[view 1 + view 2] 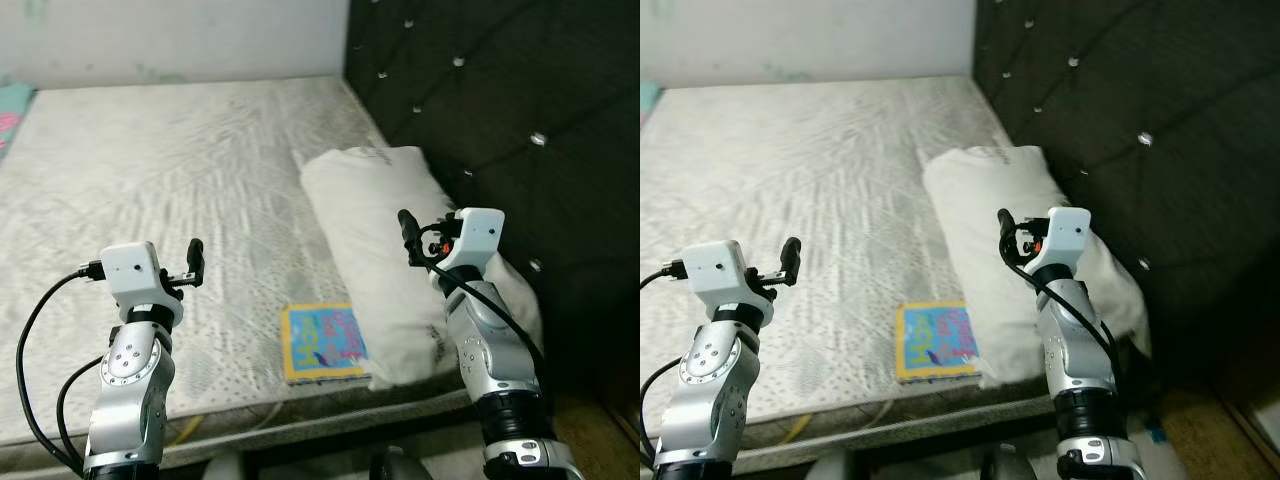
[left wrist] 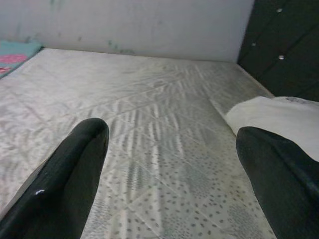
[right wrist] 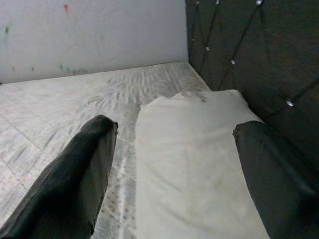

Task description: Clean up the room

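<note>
Book (image 1: 322, 343) – bright, flat on mattress (image 1: 150, 170); left pincer (image 2: 169, 164), right pincer (image 3: 172, 169) gape.

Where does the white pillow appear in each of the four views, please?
Left eye view: white pillow right of centre, along the dark headboard, under the right gripper.
Right eye view: pillow at centre-right, beside the picture book.
Left wrist view: pillow corner at the right edge.
Right wrist view: pillow between the fingers.
Shared landmark: the headboard.
</note>
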